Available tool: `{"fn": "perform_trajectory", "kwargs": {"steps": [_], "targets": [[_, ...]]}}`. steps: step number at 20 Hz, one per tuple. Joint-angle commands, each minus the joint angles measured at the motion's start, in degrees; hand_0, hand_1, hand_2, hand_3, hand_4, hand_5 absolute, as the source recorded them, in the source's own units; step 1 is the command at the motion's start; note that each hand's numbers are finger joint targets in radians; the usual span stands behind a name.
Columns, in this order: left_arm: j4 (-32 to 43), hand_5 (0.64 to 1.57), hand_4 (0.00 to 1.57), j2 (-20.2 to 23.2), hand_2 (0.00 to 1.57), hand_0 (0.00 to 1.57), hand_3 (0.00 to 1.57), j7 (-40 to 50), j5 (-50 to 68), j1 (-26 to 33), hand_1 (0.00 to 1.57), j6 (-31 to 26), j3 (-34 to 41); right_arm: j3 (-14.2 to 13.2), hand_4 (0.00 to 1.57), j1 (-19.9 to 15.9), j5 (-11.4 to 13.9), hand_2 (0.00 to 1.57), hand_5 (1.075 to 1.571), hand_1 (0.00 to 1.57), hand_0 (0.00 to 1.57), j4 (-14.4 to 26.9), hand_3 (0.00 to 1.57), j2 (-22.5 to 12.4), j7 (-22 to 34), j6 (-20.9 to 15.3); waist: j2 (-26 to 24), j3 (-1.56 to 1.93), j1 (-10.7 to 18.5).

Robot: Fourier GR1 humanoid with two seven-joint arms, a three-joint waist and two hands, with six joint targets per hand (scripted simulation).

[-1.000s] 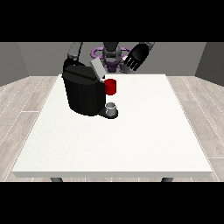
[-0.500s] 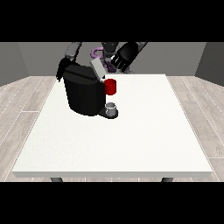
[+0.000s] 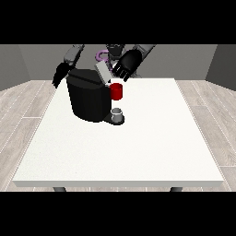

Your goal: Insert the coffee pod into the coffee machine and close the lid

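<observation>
Coffee machine (image 3: 87,99) (lid (image 3: 103,73) raised) near table's (image 3: 138,152) far edge

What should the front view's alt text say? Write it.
A black hand at the view's right hovers by the raised grey lid of a black coffee machine on a white table; a red thing sits at the machine.

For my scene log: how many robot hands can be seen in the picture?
2. One hand is at the view's right, above the coffee machine near its raised lid. The other hand hangs at the view's left, beside the machine.
</observation>
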Motion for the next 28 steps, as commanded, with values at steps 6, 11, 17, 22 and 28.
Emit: {"fn": "perform_trajectory", "kwargs": {"steps": [6, 11, 17, 22, 28], "targets": [[1.31, 1.571, 0.45, -1.17, 1.29, 1.25, 1.24, -2.58, -0.37, 1.56, 1.25, -0.17, -0.79, -1.92, 0.19, -0.17, -0.74, 0.00, 1.571, 0.00, 0.00, 0.50, 0.00, -1.05, 1.37, -0.33, 0.20, 0.00, 1.88], [4.01, 1.571, 0.43, 1.22, 1.25, 1.21, 1.22, -3.44, -0.93, 0.00, 1.21, 1.13, 0.43, 2.55, 0.00, 1.58, 1.91, 0.00, 1.571, 0.00, 0.00, -3.05, 0.00, 1.62, 1.19, -1.19, 2.03, -0.02, -1.73], [4.26, 1.571, 0.42, -0.59, 1.24, 1.17, 1.20, -1.27, -0.67, -2.07, 1.17, 0.60, 0.57, 1.23, 0.00, 0.14, 1.79, 0.00, 1.571, 0.00, 0.00, -0.95, 0.00, 1.02, 0.04, -1.71, 1.93, -0.01, -0.65], [3.51, 1.571, 0.41, 0.94, 1.26, 1.23, 1.20, -1.89, -1.41, -5.03, 1.23, 1.37, 0.59, -0.85, 0.00, -1.39, -0.19, 0.00, 1.571, 0.00, 0.00, 0.27, 0.00, -0.16, -1.65, -0.45, 4.33, 0.01, -1.36], [3.61, 1.571, 0.36, -0.52, 1.24, 1.22, 1.20, -2.11, -1.88, -5.12, 1.22, 1.11, -0.24, -1.83, 0.00, -3.60, 0.05, 0.00, 1.571, 0.00, 0.00, 1.74, 0.00, -1.38, 0.26, -0.71, 3.25, 0.00, 0.53]]}}
